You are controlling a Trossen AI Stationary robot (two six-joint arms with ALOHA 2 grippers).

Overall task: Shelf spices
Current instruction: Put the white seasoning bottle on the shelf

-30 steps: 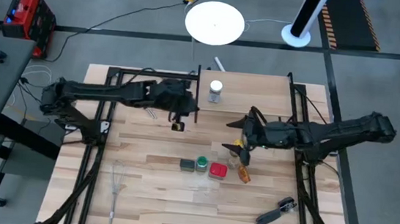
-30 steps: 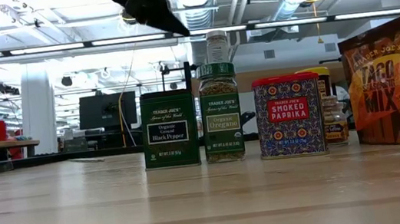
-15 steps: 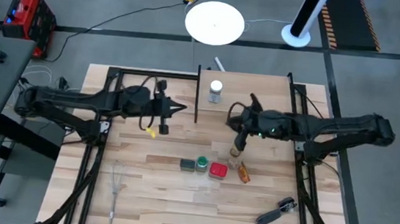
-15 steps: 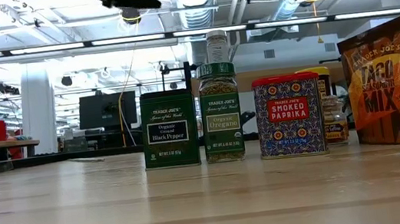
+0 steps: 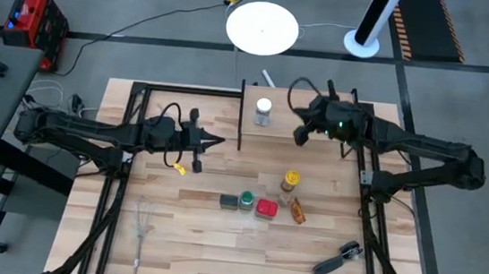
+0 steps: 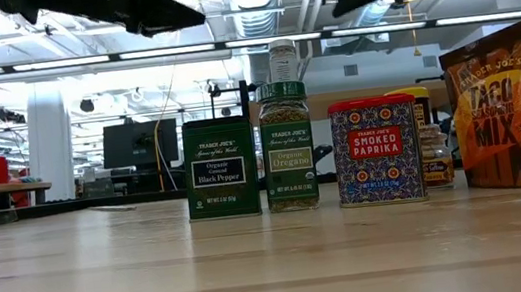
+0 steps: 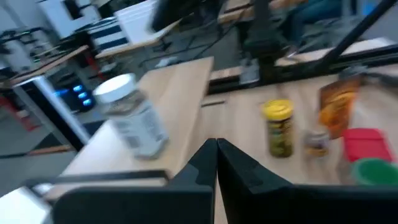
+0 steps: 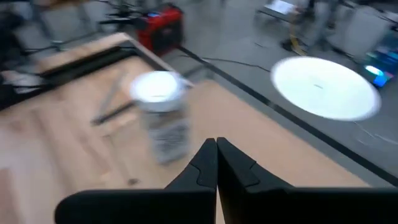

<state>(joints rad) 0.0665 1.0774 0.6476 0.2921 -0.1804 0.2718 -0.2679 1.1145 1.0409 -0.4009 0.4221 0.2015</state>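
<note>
A white-capped jar stands on the shelf's pale board at the far side. On the table stand a dark square tin, a green-capped jar, a red tin, a yellow-capped jar and an orange packet. My right gripper hangs shut and empty at the shelf's near edge, right of the white-capped jar. My left gripper is shut and empty, left of the shelf's black post. Its wrist view shows the yellow-capped jar ahead.
A wire whisk lies near the table's front left. A black-handled tool lies at the front right. A white round disc stands on the floor beyond the table. In the low view the tins and the packet stand in a row.
My right gripper has shut on nothing and moved up and toward the far edge, from the yellow-capped jar to the shelf. That jar stays standing on the table. My left arm has drawn back toward the table's left edge.
</note>
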